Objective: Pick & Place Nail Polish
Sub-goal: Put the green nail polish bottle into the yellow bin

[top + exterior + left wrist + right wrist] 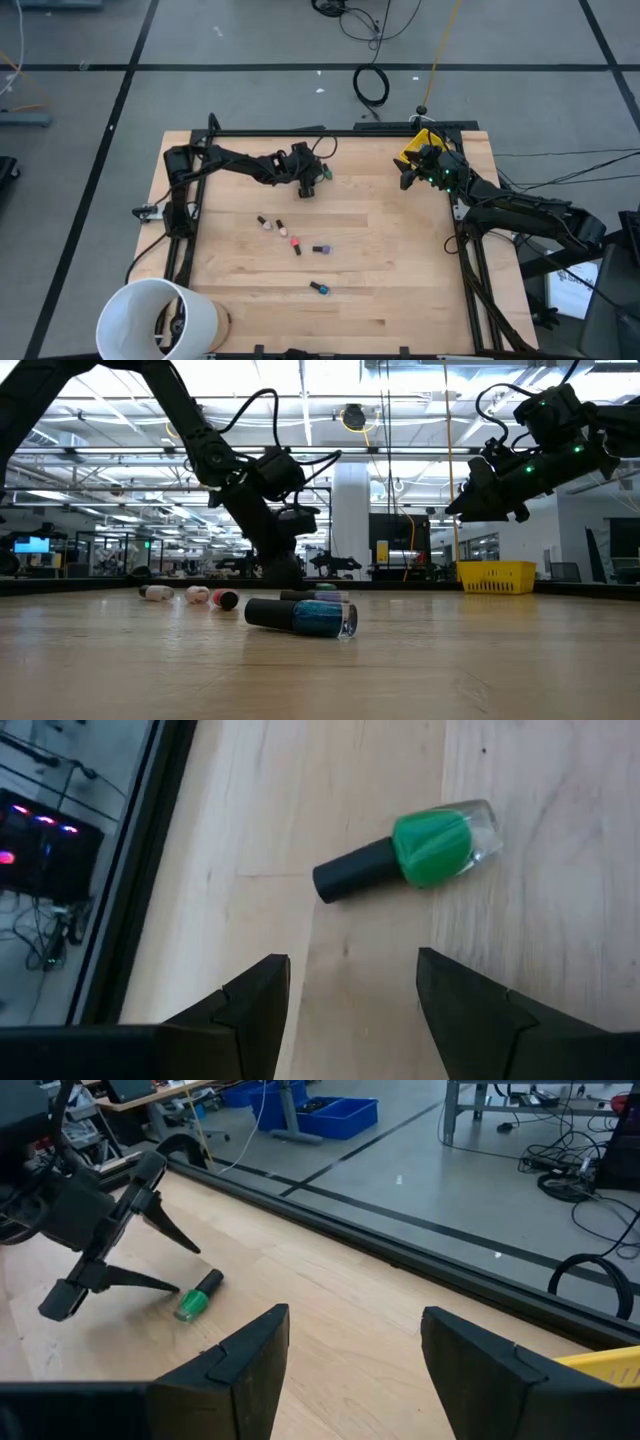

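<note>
Nearest the low camera lies a teal nail polish bottle (312, 617) on its side on the wooden table (400, 290), dark cap pointing away from the glass body; in the high view the same bottle (319, 288) sits alone toward the near edge. Behind it a loose group of bottles lies flat near the table's middle: a pale bottle (265, 223), a second pale bottle (283, 227), a red bottle (295, 244) and a purple bottle (320, 249), all apart from one another.

Left gripper (308, 187) is low over the far part of the table, jaws open and empty. A green nail polish bottle (408, 854) lies on its side on the wood just ahead of the fingertips, not touching them; the right wrist view shows this bottle (197, 1298) just beside the left gripper's open fingers (130, 1283).

Right gripper (412, 172) is raised above the table at the far right, jaws open, nothing between them. A yellow plastic bin (418, 142) sits just behind it at the far edge. A large white bucket (155, 318) stands at the near left corner.
</note>
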### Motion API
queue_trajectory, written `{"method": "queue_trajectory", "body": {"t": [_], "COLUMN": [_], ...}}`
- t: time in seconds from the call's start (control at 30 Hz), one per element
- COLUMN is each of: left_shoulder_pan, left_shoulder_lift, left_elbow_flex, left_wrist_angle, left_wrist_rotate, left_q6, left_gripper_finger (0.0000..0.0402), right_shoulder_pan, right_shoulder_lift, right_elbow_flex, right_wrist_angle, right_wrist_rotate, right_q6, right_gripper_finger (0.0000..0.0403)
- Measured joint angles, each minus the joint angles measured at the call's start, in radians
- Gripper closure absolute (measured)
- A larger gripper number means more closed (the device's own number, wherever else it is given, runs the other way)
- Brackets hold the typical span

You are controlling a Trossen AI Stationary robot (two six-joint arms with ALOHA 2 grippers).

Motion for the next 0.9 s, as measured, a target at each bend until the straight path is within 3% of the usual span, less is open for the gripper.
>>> {"method": "queue_trajectory", "body": {"t": [0.13, 0.2, 0.47, 0.6, 0.9], "left_shoulder_pan": [-0.018, -0.017, 0.003, 0.006, 0.028], "left_shoulder_lift": [0.004, 0.002, 0.079, 0.123, 0.125], "left_elbow_flex": [-0.003, 0.016, 0.242, 0.353, 0.429], "left_wrist_angle": [0.139, 0.179, -0.042, -0.215, -0.416], "left_wrist_rotate": [-0.147, -0.171, 0.010, -0.057, 0.033], "left_q6": [0.024, 0.018, -0.122, -0.166, -0.133], "left_gripper_finger": [0.0183, 0.0183, 0.0183, 0.0183, 0.0183], "right_shoulder_pan": [0.000, 0.000, 0.000, 0.007, 0.007], "right_shoulder_lift": [0.000, 0.000, 0.000, 0.000, 0.000], "right_elbow_flex": [0.000, 0.000, 0.000, 0.000, 0.000], "right_wrist_angle": [0.000, 0.000, 0.000, 0.000, 0.000], "right_wrist_rotate": [0.000, 0.000, 0.001, 0.000, -0.001], "right_q6": [0.000, 0.000, 0.002, 0.003, 0.007], "right_gripper_finger": [0.0187, 0.0189, 0.0191, 0.0192, 0.0192]}}
